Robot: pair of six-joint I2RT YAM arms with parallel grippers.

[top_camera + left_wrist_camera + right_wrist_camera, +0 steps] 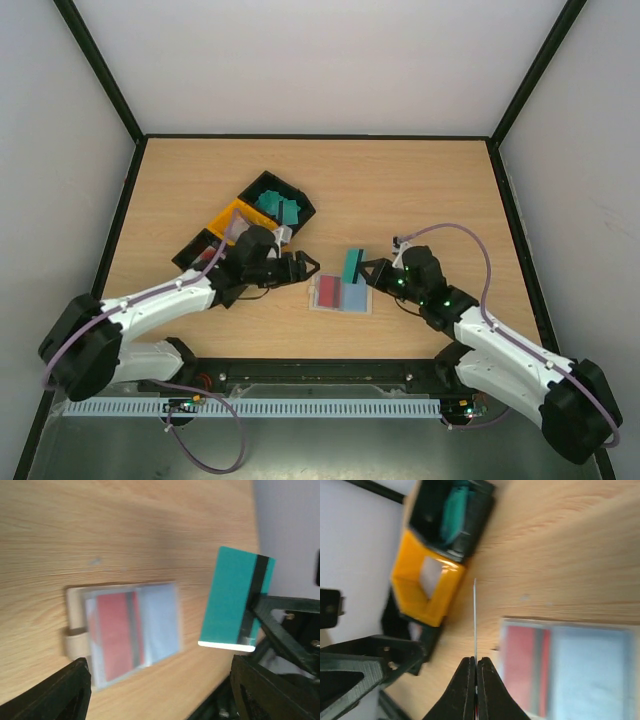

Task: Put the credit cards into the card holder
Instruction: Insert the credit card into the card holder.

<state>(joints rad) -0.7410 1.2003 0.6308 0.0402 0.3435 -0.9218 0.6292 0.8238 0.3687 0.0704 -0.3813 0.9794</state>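
Observation:
The beige card holder [340, 296] lies open on the table between the two arms, with a red card [327, 292] in its left clear pocket. It also shows in the left wrist view [125, 630] and in the right wrist view [570, 665]. My right gripper [366, 272] is shut on a teal card [353, 264] with a black stripe and holds it upright above the holder's far edge. The right wrist view shows this card edge-on [475, 615] between my shut jaws [475, 672]. My left gripper [310, 266] is open and empty, just left of the holder [165, 695].
A row of tray bins stands behind the left gripper: a black bin [300, 196] holding teal cards [280, 207], a yellow bin [222, 216], and another black bin [192, 250]. Black rails edge the table.

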